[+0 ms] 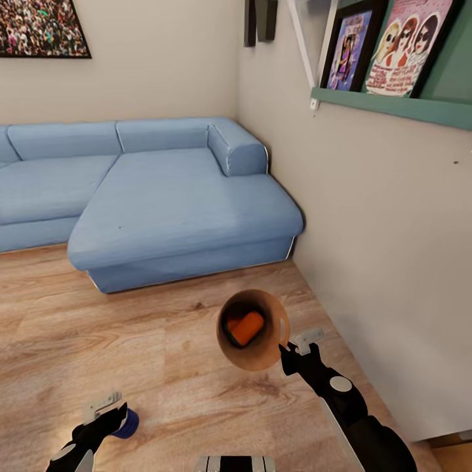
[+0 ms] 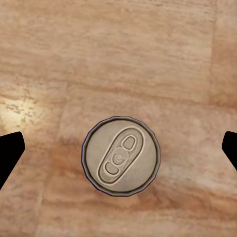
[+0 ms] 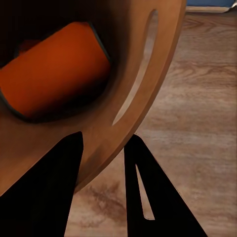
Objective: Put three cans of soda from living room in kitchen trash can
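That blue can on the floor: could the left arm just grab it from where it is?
Probably yes. The left pincer hangs open right above the blue can, which stands upright on the bare wood floor between its fingers, with nothing in between.

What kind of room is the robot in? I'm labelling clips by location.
Most likely a living room: a big light-blue corner sofa stands on a wood floor, with a crowd photo on the wall and a shelf of framed pictures beside it.
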Tool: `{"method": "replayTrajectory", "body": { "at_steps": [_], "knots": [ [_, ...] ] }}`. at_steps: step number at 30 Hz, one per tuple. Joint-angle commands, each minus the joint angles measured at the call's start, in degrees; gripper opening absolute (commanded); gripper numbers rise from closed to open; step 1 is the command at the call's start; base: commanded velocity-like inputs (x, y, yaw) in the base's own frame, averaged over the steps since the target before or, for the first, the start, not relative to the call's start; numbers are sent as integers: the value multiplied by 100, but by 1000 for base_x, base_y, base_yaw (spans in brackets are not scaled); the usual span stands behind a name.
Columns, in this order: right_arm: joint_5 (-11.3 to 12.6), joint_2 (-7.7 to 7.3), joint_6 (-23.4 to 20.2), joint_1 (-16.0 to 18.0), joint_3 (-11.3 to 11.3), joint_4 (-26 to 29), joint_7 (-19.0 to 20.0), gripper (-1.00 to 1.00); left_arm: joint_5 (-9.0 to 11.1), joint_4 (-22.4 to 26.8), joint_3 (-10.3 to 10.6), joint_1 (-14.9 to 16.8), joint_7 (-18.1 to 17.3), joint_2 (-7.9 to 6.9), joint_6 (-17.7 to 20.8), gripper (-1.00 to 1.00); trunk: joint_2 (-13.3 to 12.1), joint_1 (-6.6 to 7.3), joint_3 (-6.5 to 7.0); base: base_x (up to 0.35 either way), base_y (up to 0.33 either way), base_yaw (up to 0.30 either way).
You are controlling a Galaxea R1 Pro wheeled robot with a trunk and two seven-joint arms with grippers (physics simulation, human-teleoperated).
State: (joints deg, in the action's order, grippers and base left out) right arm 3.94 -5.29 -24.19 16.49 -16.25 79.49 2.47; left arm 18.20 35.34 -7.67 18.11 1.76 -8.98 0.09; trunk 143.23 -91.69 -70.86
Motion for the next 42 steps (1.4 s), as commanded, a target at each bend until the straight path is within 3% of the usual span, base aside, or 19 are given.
{"method": "replayTrajectory", "body": {
  "at_steps": [1, 7, 32, 42],
  "knots": [
    [28, 1, 2, 3, 1, 14, 15, -100, 0, -1, -1, 0, 0, 0, 0, 100, 3, -2, -22, 0, 0, 0],
    [28, -3, 9, 3, 2, 14, 11, -100, 0, -1, -1, 3, 0, 1, 0, 100, 11, -18, -155, 0, 0, 0],
    [21, 1, 11, 3, -24, -1, 5, -100, 0, 36, 2, 0, 1, 0, -9, 100, 11, -18, -155, 67, 0, 0],
    [27, 1, 11, 3, -27, -11, 5, -100, 8, 21, 2, 0, 0, -2, -9, 100, 24, -43, -377, 1, 0, 0]
  ]
}}
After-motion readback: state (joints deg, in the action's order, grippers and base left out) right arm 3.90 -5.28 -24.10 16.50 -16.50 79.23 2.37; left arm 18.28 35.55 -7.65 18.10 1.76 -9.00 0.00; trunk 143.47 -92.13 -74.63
